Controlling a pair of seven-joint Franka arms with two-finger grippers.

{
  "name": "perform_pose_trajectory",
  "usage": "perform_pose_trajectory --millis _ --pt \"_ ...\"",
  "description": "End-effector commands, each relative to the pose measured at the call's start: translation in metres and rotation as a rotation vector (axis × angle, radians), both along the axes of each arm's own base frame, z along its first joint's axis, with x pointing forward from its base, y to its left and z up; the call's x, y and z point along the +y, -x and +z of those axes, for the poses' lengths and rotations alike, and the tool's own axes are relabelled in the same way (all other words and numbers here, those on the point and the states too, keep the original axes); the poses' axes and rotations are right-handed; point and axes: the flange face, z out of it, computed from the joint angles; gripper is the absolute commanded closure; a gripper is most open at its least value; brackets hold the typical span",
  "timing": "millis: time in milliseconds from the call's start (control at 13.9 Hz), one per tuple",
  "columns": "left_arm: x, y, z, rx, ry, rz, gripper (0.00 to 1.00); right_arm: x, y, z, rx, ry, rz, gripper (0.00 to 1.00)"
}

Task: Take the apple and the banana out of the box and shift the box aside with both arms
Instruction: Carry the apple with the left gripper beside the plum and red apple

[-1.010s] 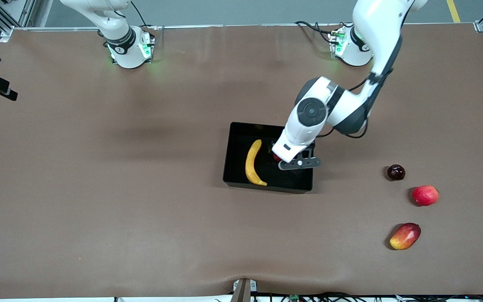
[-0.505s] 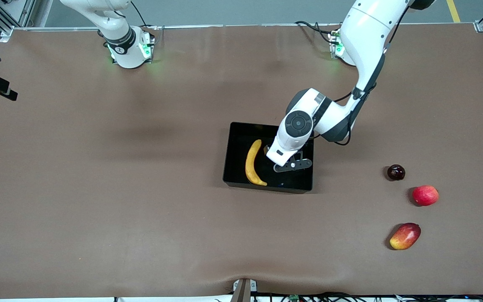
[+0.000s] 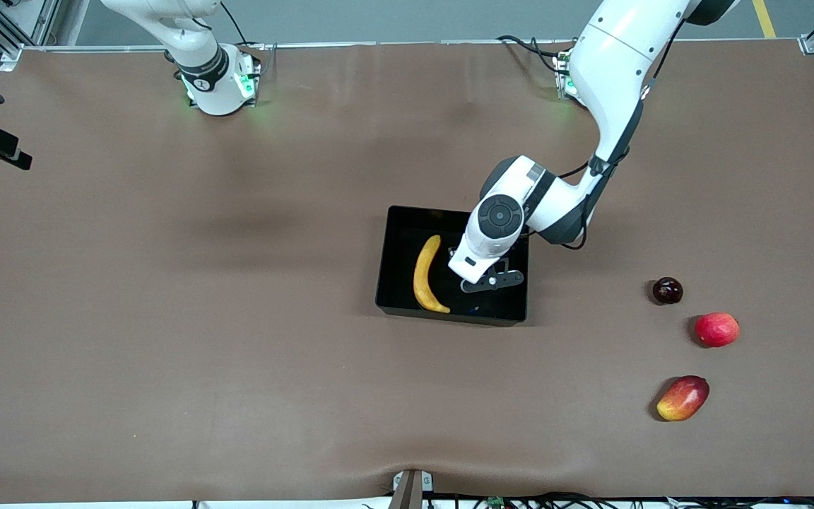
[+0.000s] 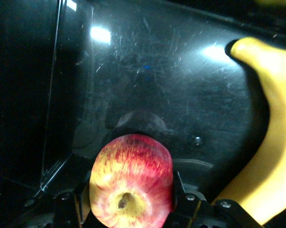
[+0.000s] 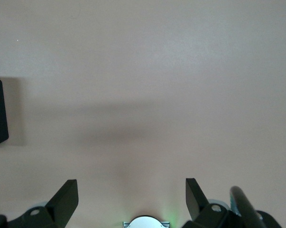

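Gripping the apple [image 4: 131, 175] at its two flanks, the left gripper's [image 4: 131, 202] fingers [image 4: 179, 192] sit low inside the box [image 3: 396, 258], in the middle of the front view. The apple appears to rest on the glossy floor, stem dimple toward the wrist camera. The banana [image 3: 426, 274] lies just beside it in the box, toward the right arm's end, apart from the fingers.

The hold looks the weak spot: round, smooth skin in narrow fingers can roll or squirt out on the lift and drop back in the box. A slanted lift could clip the banana or the box wall and drag the light box along.

The right gripper [image 5: 131, 199] waits with fingers spread, over bare table; its arm shows at the front view's top edge.
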Motion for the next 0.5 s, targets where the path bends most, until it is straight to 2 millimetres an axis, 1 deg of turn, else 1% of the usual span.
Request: perform_pose_trajectory --millis 0,72,144,216,288,361,433 --pt "-0.003 -0.010 0.037 -0.032 0.007 0.011 1.00 0.002 -0.003 0.004 -0.010 -0.014 0.012 0.00" --pt "-0.002 -0.015 0.053 -0.045 0.011 0.015 1.00 0.003 -0.003 0.004 -0.010 -0.016 0.014 0.00" --pt "0.001 -0.020 0.073 -0.053 0.010 0.019 1.00 0.001 -0.002 0.004 -0.010 -0.019 0.008 0.00" --pt "0.009 -0.028 0.099 -0.065 0.007 0.015 1.00 0.002 -0.004 0.002 -0.008 -0.028 0.010 0.00" --pt "0.027 -0.040 0.118 -0.072 -0.003 -0.015 1.00 0.007 -0.008 -0.005 0.006 -0.033 0.021 0.00" --pt "0.050 -0.055 0.135 -0.080 0.003 -0.037 1.00 0.011 -0.016 -0.019 0.031 -0.034 0.031 0.00" --pt "0.073 -0.070 0.149 -0.101 0.015 -0.056 1.00 0.019 -0.029 -0.044 0.080 -0.036 0.046 0.00"
